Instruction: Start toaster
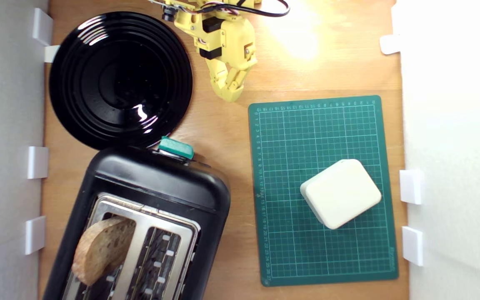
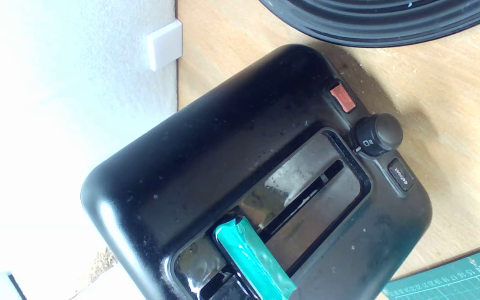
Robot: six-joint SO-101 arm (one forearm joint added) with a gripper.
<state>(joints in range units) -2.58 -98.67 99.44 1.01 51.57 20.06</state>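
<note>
The glossy black toaster (image 1: 156, 183) with a silver top plate sits at the lower part of the exterior view's left. A slice of bread (image 1: 102, 248) stands in one of its slots. Its teal lever knob (image 1: 176, 148) sticks out of the end facing the arm. In the wrist view the toaster's end face (image 2: 206, 166) shows the teal lever (image 2: 252, 260) at one end of its slot, along with a red button (image 2: 342, 98), a round dial (image 2: 377, 134) and a small black button (image 2: 401, 176). My yellow gripper (image 1: 229, 92) hangs apart from the lever, shut with nothing in it. It does not show in the wrist view.
A round black ribbed plate (image 1: 119, 79) lies just beyond the toaster, close to the lever. A green cutting mat (image 1: 290, 137) with a cream rounded box (image 1: 340, 192) on it lies on the exterior view's right. White walls with small clips border both sides of the wooden table.
</note>
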